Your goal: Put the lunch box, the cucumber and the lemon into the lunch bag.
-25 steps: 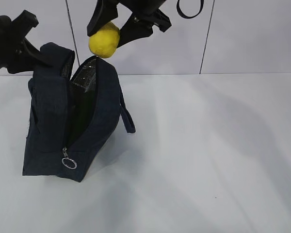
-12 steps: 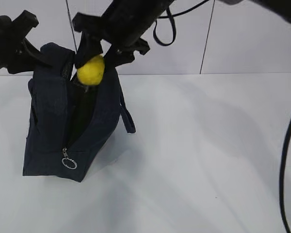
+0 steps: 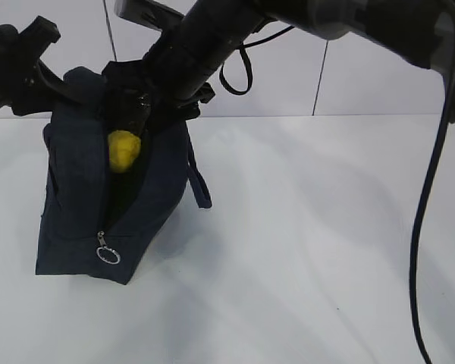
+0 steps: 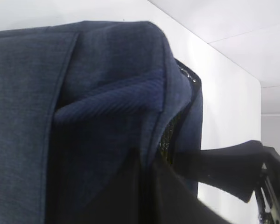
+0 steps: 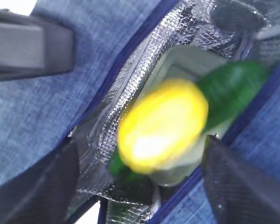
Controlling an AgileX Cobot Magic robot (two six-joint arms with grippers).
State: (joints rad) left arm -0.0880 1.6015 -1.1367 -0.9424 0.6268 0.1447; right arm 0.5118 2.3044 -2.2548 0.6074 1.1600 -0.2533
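White counter [image 3: 326, 250]: lemon [image 3: 123, 150] now loose inside lunch bag [image 3: 80, 220], above cucumber [image 5: 233, 88]; right tool [image 5: 140, 177] spread apart, left tool [image 3: 30, 64] pinching bag rim. Packing near done.

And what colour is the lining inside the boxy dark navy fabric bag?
Silver, with a quilted foil texture; the right wrist view shows it best.

A smooth, matte white bench [image 3: 326, 250] fills most of the exterior view, its surface bare to the right and catching soft grey shadows that spread across the middle and down toward the near edge. Behind it stands a pale grey-white panelled wall [image 3: 394, 76], divided by thin dark vertical seams [image 3: 319, 80] and meeting the bench along a straight horizontal line. The light is even and diffuse, without hard highlights. In the left wrist view, the same white wall panels [image 4: 233, 56] show faint joins.
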